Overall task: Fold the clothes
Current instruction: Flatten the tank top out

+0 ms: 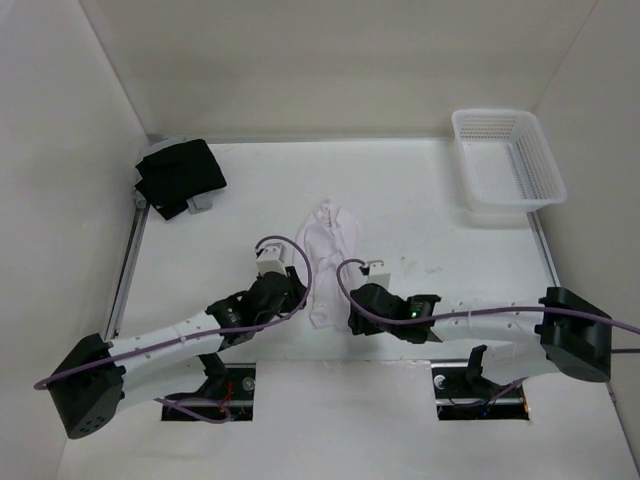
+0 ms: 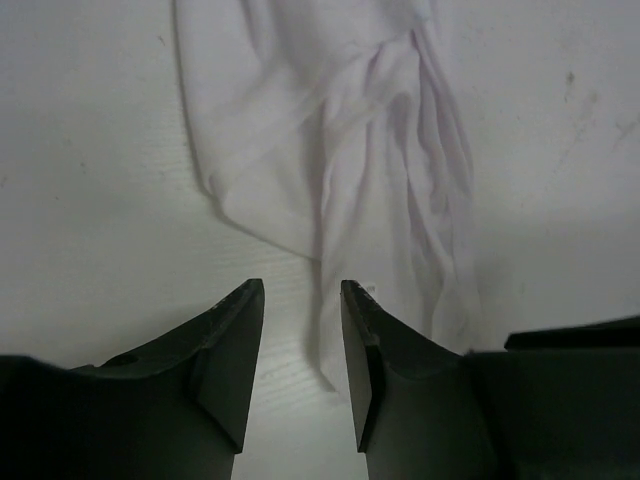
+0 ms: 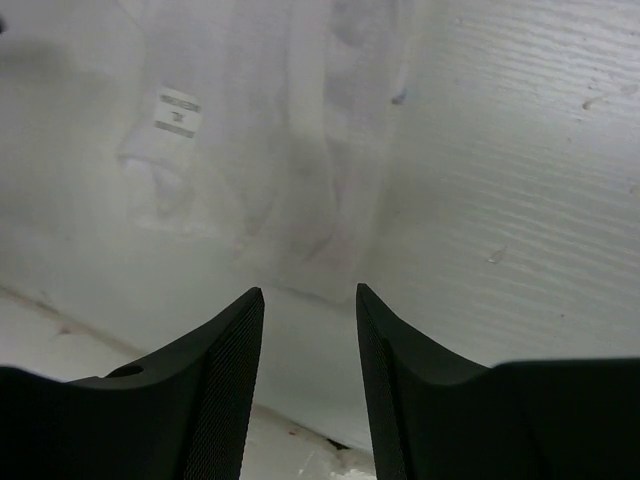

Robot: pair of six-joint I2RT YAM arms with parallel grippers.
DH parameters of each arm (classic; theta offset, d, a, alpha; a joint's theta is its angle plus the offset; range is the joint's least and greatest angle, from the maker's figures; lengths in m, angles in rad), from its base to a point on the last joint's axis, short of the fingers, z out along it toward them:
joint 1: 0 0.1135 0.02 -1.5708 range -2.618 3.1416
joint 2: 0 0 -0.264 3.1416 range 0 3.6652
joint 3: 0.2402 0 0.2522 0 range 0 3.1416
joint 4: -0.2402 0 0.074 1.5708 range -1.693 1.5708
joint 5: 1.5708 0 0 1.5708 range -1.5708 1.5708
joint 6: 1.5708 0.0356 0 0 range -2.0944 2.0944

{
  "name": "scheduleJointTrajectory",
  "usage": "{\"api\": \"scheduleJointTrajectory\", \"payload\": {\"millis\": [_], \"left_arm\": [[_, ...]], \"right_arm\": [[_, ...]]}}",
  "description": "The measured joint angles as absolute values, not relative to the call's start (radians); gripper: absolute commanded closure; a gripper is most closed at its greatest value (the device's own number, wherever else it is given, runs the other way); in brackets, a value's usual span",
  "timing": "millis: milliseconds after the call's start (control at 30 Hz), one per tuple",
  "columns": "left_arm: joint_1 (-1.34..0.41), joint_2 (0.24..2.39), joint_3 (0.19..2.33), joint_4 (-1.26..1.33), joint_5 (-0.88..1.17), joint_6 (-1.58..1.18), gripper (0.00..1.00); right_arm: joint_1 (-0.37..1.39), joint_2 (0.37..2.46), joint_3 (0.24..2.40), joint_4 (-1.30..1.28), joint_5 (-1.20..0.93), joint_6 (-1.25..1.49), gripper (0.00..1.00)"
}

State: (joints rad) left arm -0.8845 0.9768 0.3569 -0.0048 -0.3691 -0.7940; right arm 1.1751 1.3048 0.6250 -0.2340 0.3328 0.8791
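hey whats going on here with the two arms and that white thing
Two robot arms are set to fold a white garment, which lies bunched and crumpled in the middle of the table. Neither arm holds it right now. The left pincer and the right pincer are both open, one on each side of the garment's near end. A black garment sits at the far left corner and a white mesh basket at the far right, away from both arms.

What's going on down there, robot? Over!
Left gripper open, right gripper open, both empty. White garment bunched up mid-table, not folded. Black garment and basket far off, not in the way. Over.
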Motion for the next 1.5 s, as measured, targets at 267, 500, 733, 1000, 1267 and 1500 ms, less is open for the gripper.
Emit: {"api": "scheduleJointTrajectory", "payload": {"millis": [267,500,733,1000,1267,1500], "left_arm": [[-1.085,0.912,0.319,-0.103,-0.404,-0.861,0.58],[-1.124,0.897,0.265,-0.143,-0.408,-0.904,0.57],[-1.146,0.883,0.264,-0.147,-0.416,-0.91,0.57],[-1.117,0.87,0.268,-0.147,-0.43,-0.91,0.57],[-1.156,1.025,0.351,-0.097,-0.41,-0.908,0.51],[-1.239,1.239,0.492,0.024,-0.433,-0.889,0.47]], "right_arm": [[1.179,1.416,0.655,-0.245,0.347,0.892,0.63],[1.145,1.433,0.655,-0.192,0.323,0.886,0.98],[1.057,1.103,0.645,-0.194,0.377,0.844,0.97],[0.931,0.819,0.662,-0.283,0.423,0.792,0.97],[0.884,0.711,0.556,-0.418,0.434,0.82,0.96],[0.877,0.722,0.514,-0.441,0.429,0.834,0.96]]}}
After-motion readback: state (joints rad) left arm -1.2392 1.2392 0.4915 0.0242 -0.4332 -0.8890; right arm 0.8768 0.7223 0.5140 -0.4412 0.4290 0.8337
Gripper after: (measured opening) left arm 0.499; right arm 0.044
